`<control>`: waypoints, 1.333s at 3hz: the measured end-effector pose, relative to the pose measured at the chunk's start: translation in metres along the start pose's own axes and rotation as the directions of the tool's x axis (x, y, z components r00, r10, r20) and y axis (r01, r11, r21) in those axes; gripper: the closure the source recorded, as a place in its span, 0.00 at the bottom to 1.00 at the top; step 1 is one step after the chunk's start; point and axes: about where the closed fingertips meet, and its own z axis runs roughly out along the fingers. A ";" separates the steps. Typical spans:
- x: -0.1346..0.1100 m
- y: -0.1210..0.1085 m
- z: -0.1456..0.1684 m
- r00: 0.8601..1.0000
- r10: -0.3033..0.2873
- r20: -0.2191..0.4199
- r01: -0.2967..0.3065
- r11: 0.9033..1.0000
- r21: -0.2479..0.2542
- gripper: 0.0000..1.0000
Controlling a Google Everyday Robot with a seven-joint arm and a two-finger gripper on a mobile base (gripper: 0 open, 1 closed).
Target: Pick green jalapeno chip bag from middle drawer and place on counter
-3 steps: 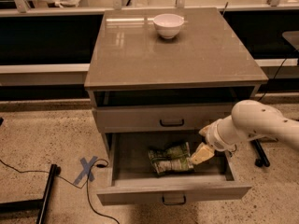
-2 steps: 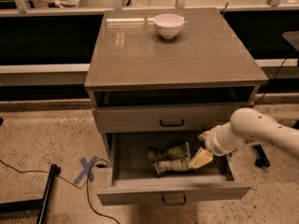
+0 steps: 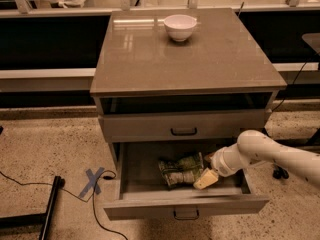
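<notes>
Across the speckled floor [image 3: 40, 149], a blue tape X [image 3: 93, 181] and black cable [image 3: 95, 211] lie left of the open middle drawer [image 3: 150, 210], where the green jalapeno chip bag [image 3: 177, 170] lies with the claw [image 3: 206, 179] at its right edge, its grip impossible to tell, beneath 1 shut drawer [image 3: 150, 126] and the tabletop [image 3: 200, 59] bearing 1 white bowl [image 3: 180, 27].

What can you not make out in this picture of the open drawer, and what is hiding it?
1. Camera view: whether the pale two-finger gripper, inside the open grey-brown middle drawer, touches the crumpled green foil chip bag; its own tip covers the contact.
2. The bag's right end: behind the gripper.
3. The white robot arm: cut off by the right edge.
</notes>
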 end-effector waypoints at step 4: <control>0.037 -0.031 0.068 0.995 0.090 -0.029 -0.090 0.996 0.017 0.29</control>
